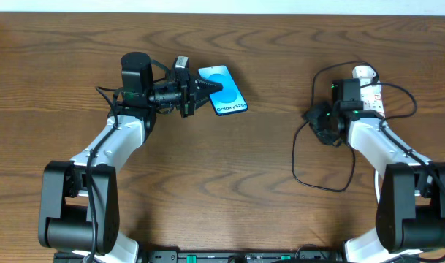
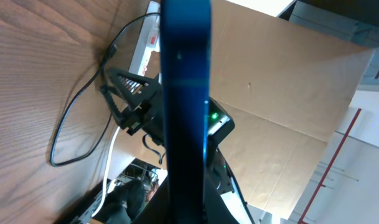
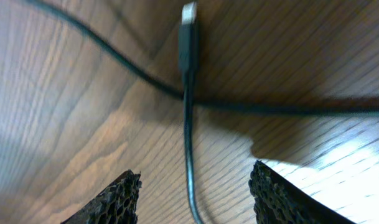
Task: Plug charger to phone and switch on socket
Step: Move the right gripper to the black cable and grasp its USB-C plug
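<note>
The phone [image 1: 226,89] has a bright blue screen and is held tilted in the air above the back left of the table. My left gripper [image 1: 206,88] is shut on its left end. In the left wrist view the phone [image 2: 186,87] shows edge-on between the jaws. The charger's black cable [image 1: 302,157] loops across the right side of the table. My right gripper [image 1: 317,120] is open and low over it. In the right wrist view the cable [image 3: 188,143] runs between the open fingers [image 3: 195,183], with its connector tip [image 3: 188,37] lying on the wood ahead. The white socket [image 1: 370,88] lies at the back right, partly hidden by the right arm.
The wooden table [image 1: 229,190] carries nothing else. In the left wrist view the right arm [image 2: 136,99], the cable loop [image 2: 68,130] and a brown cardboard wall [image 2: 282,106] show beyond the phone.
</note>
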Controlling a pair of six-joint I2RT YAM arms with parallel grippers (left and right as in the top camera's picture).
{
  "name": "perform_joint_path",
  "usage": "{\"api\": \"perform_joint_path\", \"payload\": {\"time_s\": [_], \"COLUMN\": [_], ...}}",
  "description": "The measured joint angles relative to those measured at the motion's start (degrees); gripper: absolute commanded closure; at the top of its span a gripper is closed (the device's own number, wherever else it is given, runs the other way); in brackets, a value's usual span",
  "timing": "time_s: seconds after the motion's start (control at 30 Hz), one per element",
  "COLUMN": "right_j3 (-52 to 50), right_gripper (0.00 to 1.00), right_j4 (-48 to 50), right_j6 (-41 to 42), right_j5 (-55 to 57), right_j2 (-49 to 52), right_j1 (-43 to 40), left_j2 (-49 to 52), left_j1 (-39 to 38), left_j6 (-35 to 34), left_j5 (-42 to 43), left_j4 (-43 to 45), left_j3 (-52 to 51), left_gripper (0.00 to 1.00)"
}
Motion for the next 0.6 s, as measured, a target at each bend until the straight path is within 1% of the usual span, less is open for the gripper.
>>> {"api": "perform_joint_path", "payload": {"time_s": [0.07, 0.23, 0.37, 0.43, 0.5, 0.6], "right_j3": [0.0, 0.0, 0.0, 0.33, 0.72, 1.62], "right_gripper": [0.44, 0.47, 0.54, 0.62, 0.72, 0.94], "right_j4": [0.22, 0.55, 1.6, 3.93, 5.29, 6.69], "right_j6": [0.87, 3.17, 4.98, 5.42, 5.64, 6.05], "right_j5": [0.15, 4.09, 8.04, 9.16, 9.6, 10.16], "right_j2": [0.2, 0.7, 2.64, 3.43, 4.48, 6.08], "right_j1": [1.44, 4.44, 4.85, 4.85, 4.85, 4.94], "left_j2": [0.0, 0.0, 0.0, 0.0, 0.0, 0.0], "left_j1": [0.0, 0.0, 0.0, 0.0, 0.0, 0.0], "left_j6": [0.72, 1.46, 1.64, 1.64, 1.66, 1.66], "left_j5": [0.02, 0.0, 0.07, 0.07, 0.07, 0.09], "left_j4": [0.0, 0.0, 0.0, 0.0, 0.0, 0.0], "left_j3": [0.0, 0.0, 0.0, 0.0, 0.0, 0.0], "left_gripper": [0.93, 0.92, 0.92, 0.93, 0.93, 0.93]}}
